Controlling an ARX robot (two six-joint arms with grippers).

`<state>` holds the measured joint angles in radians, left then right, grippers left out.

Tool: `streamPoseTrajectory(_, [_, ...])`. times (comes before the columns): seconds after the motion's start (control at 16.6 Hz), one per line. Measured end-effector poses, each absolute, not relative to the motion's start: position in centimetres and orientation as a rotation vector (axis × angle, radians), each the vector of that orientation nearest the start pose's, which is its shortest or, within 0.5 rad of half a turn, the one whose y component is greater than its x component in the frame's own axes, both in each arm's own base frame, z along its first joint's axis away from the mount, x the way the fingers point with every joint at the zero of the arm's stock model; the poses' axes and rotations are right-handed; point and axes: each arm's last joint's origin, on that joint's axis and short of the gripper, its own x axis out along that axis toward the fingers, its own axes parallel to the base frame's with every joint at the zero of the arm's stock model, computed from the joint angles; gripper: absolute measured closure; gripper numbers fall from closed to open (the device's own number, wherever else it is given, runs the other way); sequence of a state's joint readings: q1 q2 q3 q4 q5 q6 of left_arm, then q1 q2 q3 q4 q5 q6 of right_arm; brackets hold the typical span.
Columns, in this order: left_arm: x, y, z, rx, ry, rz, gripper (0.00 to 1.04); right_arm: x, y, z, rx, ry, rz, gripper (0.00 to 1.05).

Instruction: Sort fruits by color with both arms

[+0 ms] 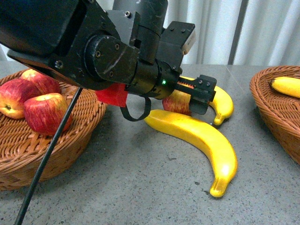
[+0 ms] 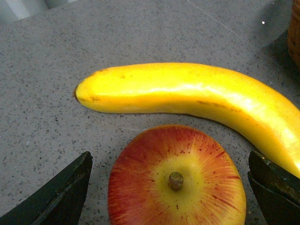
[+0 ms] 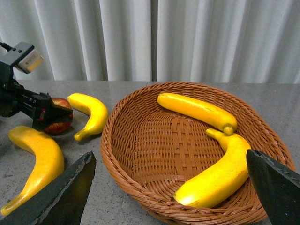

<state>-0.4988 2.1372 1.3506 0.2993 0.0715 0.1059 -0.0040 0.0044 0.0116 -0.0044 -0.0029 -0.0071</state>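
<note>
My left gripper (image 1: 199, 96) is open, its jaws on either side of a red apple (image 1: 177, 102) on the grey table; the left wrist view shows the apple (image 2: 176, 180) stem-up between the fingers (image 2: 61, 192). A small banana (image 1: 224, 104) lies just behind it and a large banana (image 1: 201, 140) in front. Three apples (image 1: 44, 112) sit in the left basket (image 1: 70, 145). My right gripper (image 3: 171, 187) is open and empty above the right basket (image 3: 140, 154), which holds two bananas (image 3: 218, 176).
In the front view the left arm's black body fills the upper left, with a cable hanging over the left basket. The right basket (image 1: 272, 108) sits at the right edge with a banana (image 1: 287, 85) showing. White curtains hang behind.
</note>
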Motion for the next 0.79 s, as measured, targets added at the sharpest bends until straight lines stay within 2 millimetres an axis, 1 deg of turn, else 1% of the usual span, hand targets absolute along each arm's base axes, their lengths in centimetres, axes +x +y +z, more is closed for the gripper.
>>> streamPoseTrajectory(0.12, [40.7,-22.6,14.2,0.212,0.479,-0.603,0.07,9.7,0.0,16.7,-0.007,-0.003,-0.001,0.07])
streamPoseTrajectory(0.24, [41.0,-22.8,13.9,0.213,0.494,-0.616,0.07,9.7,0.0,16.7,-0.007,-0.003,-0.001,0.07])
streamPoseTrajectory(0.3, [41.1,-22.9,13.8,0.214,0.495,-0.620,0.11,9.7,0.0,16.7,-0.007,-0.003,-0.001,0.07])
streamPoseTrajectory(0.36, [41.2,-23.0,13.8,0.213,0.496,-0.628,0.24,9.7,0.0,16.7,-0.007,-0.003,-0.001,0.07])
streamPoseTrajectory(0.42, [41.2,-23.0,13.8,0.213,0.496,-0.630,0.32,9.7,0.0,16.7,-0.007,-0.003,-0.002,0.07])
streamPoseTrajectory(0.48, [41.2,-23.0,13.8,0.217,0.494,-0.630,0.35,9.7,0.0,16.7,-0.007,-0.003,-0.001,0.07])
streamPoseTrajectory(0.6, [40.8,-22.8,14.0,0.219,0.489,-0.631,0.36,9.7,0.0,16.7,-0.007,-0.003,-0.001,0.07])
streamPoseTrajectory(0.73, [40.0,-22.0,14.8,0.228,0.482,-0.621,0.37,9.7,0.0,16.7,-0.007,-0.003,-0.001,0.07])
streamPoseTrajectory(0.79, [39.7,-21.6,15.5,0.225,0.465,-0.614,0.37,9.7,0.0,16.7,-0.007,-0.003,-0.001,0.07])
